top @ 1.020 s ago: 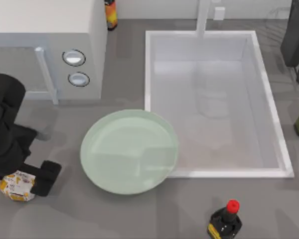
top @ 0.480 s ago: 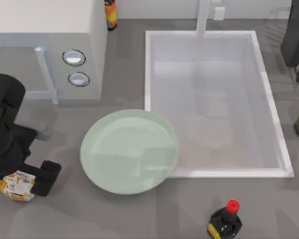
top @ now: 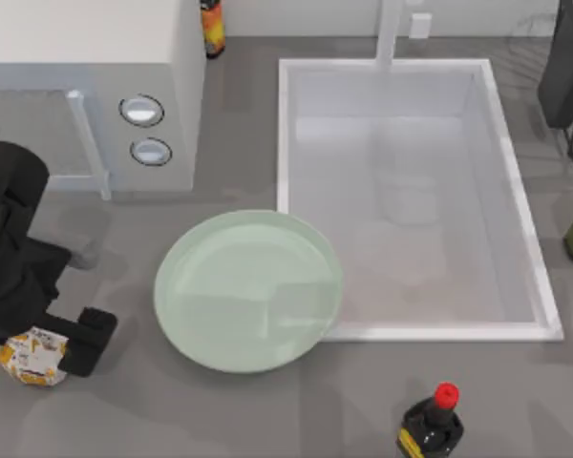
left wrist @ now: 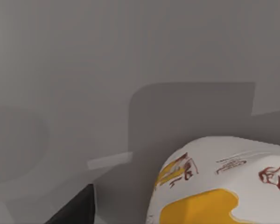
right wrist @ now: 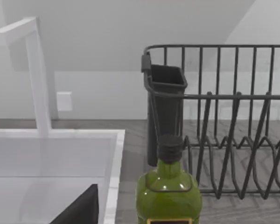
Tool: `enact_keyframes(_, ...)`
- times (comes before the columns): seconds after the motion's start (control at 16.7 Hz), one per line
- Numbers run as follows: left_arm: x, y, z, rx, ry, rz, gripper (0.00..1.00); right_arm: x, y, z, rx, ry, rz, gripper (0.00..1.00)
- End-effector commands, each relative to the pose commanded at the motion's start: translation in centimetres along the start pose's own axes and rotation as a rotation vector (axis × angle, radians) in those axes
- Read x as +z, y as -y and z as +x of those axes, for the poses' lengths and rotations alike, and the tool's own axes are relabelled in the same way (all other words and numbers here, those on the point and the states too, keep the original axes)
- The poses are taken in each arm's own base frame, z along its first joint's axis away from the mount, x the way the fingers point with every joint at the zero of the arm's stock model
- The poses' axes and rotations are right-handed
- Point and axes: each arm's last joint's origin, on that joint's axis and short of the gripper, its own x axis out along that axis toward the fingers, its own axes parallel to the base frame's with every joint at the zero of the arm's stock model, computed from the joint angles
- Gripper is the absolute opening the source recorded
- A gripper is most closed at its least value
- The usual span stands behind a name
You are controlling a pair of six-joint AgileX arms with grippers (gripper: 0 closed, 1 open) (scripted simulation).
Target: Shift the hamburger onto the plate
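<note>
Left gripper [top: 53,348] closed around wrapped hamburger [top: 33,356] at table's left edge. Lift and transfer to mint-green plate [top: 186,253] outstanding.

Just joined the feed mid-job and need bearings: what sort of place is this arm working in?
Most likely a kitchen counter: a white sink basin with a faucet, a wire dish rack, and a microwave-like appliance. The left tool is at the hamburger, beside the plate.

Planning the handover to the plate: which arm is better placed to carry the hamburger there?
The left. Its hand is down at the hamburger near the table's left edge, with the plate just to its right. The right arm sits parked at the far right, beyond the sink.
</note>
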Motion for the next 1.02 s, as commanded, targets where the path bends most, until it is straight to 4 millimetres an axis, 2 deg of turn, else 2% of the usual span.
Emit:
enact_keyframes(0.36, 0.0, 0.0, 0.0, 0.000, 0.000, 0.000, 0.00, 0.0, 0.0, 0.0, 0.000, 0.000, 0.000, 1.00)
enact_keyframes(0.42, 0.1, 0.0, -2.2, -0.003, 0.038, -0.002, 0.00, 0.0, 0.0, 0.0, 0.000, 0.000, 0.000, 1.00)
enact_keyframes(0.54, 0.3, -0.1, -2.6, -0.002, 0.041, 0.000, 0.00, 0.0, 0.0, 0.0, 0.000, 0.000, 0.000, 1.00)
enact_keyframes(0.66, 0.7, -0.2, -4.0, -0.001, 0.046, -0.001, 0.00, 0.0, 0.0, 0.0, 0.000, 0.000, 0.000, 1.00)
enact_keyframes(1.02, 0.4, -0.1, -10.5, -0.007, 0.018, -0.001, 0.00, 0.0, 0.0, 0.0, 0.000, 0.000, 0.000, 1.00)
